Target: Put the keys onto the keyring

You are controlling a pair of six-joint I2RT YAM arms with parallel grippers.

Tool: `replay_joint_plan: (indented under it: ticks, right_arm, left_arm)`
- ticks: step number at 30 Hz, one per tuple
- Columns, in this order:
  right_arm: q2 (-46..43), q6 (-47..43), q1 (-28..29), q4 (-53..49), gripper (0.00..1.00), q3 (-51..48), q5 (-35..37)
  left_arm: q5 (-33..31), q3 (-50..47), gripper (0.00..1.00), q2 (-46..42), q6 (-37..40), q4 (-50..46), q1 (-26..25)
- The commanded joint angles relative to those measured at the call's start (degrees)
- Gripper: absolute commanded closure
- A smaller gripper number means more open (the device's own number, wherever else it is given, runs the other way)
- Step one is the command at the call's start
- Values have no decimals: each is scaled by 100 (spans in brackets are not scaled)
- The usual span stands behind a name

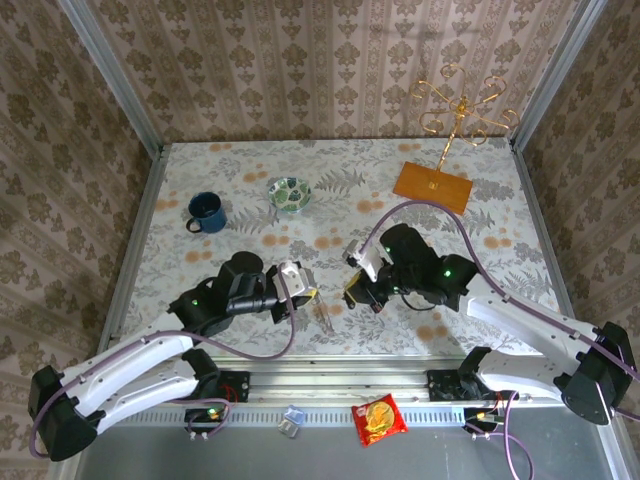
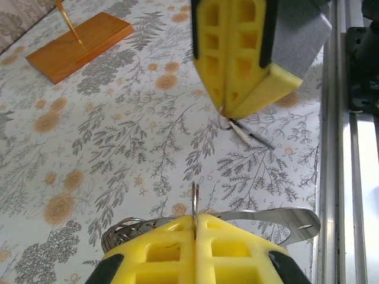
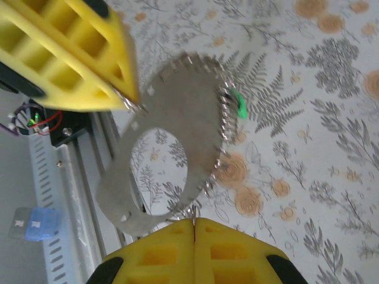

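Observation:
The keyring [image 3: 177, 112] is a wide thin grey metal band with a wire coil along one edge, hanging between my two grippers. My left gripper [image 2: 195, 216] is shut on a thin wire edge of the keyring [image 2: 284, 218], and its yellow tip [image 3: 131, 102] meets the band's rim. A bright green key head [image 3: 240, 107] sits against the coiled edge. My right gripper [image 3: 194, 222] is shut on a thin wire loop. In the left wrist view the dark key [image 2: 250, 135] trails from the right gripper's tip [image 2: 228, 113]. From above, the left gripper [image 1: 310, 292] and right gripper [image 1: 352, 293] face each other closely.
A blue mug [image 1: 205, 212] and a green-patterned bowl [image 1: 290, 193] stand at the back left. A gold wire stand on an orange wooden base [image 1: 433, 185] is at the back right. A snack packet [image 1: 378, 418] lies beyond the metal rail [image 1: 330, 372] at the near edge.

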Motion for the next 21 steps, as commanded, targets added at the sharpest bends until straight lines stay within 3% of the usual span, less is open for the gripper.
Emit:
replay_joint_plan:
  ticks: [1, 8, 21]
  right_arm:
    - [148, -367, 96, -240, 100, 381, -431]
    - [489, -673, 329, -408, 100, 662, -342]
    - [514, -562, 424, 220, 100, 512, -117]
  left_arm:
    - [259, 33, 100, 48, 214, 289, -65]
    - [121, 3, 100, 64, 175, 404, -130]
    - [25, -138, 100, 113, -41, 589, -219]
